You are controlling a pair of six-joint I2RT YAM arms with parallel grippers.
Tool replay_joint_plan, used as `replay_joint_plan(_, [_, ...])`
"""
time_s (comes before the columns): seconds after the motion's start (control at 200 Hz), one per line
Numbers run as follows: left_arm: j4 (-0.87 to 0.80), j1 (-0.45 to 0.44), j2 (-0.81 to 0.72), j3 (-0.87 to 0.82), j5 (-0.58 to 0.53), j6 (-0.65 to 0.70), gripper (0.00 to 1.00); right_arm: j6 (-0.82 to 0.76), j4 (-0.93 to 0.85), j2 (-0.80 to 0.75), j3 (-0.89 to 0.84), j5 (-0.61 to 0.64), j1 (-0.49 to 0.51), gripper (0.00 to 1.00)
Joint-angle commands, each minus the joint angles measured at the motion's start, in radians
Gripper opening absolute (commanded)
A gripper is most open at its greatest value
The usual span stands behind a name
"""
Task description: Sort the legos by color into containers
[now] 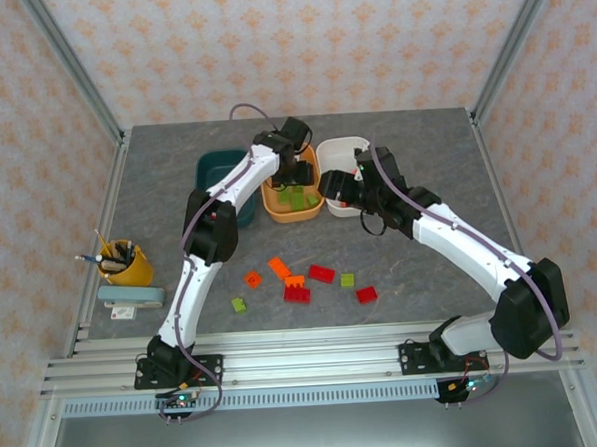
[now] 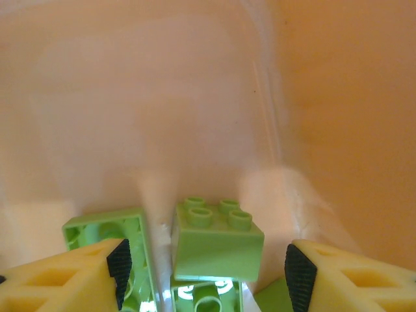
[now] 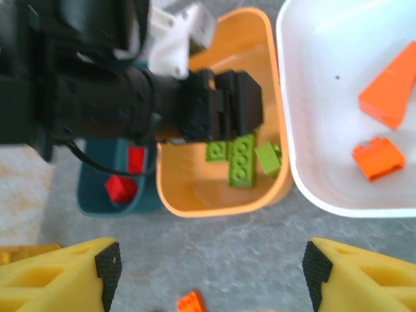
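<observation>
Grey table [image 1: 437,186]: teal tub [image 1: 214,171], orange tub [image 3: 195,190] and white tub [image 3: 325,117] side by side at the back. Left claw [image 2: 203,266] inside the orange tub, fingers spread, a lime brick [image 2: 218,242] between them, touching neither. Right claw [image 3: 211,266] spread wide, empty, over bare table near the tubs. Red bricks [image 3: 120,187] in teal, orange bricks [image 3: 378,159] in white. Several loose bricks [image 1: 321,273] on the table in front.

A lab test booth; aluminium frame posts [image 1: 78,70], patterned backdrop walls [image 1: 289,44], mounting rails [image 1: 306,361] along the table [image 1: 426,167].
</observation>
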Motion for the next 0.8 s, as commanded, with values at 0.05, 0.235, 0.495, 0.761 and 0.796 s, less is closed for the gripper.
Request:
replay_joint_plan(0.05, [-0.035,0.004,-0.235,-0.057,-0.053,-0.043,0.68,-0.162,-0.179,0.001,0.054,0.045,0.102,0.75])
replay_joint_plan(0.235, [0.023,0.044,-0.598,-0.452,-0.159,-0.215,0.71,-0.248,-0.276,0.090,0.104,0.061,0.279,0.73])
replay_joint_plan(0.495, [-0.006,0.075,-1.162,-1.037,-0.227,-0.363,0.78,-0.314,-0.332,0.332,0.246,-0.010,0.466,0.73])
replay_joint_plan(0.761, [-0.171,0.075,-1.737,-1.372,-0.210,-0.513,0.92,-0.325,-0.408,0.599,0.468,-0.014,0.527,0.76])
replay_joint_plan(0.796, [-0.194,0.075,-1.790,-1.391,-0.206,-0.532,0.93,-0.322,-0.417,0.629,0.494,-0.022,0.529,0.76])
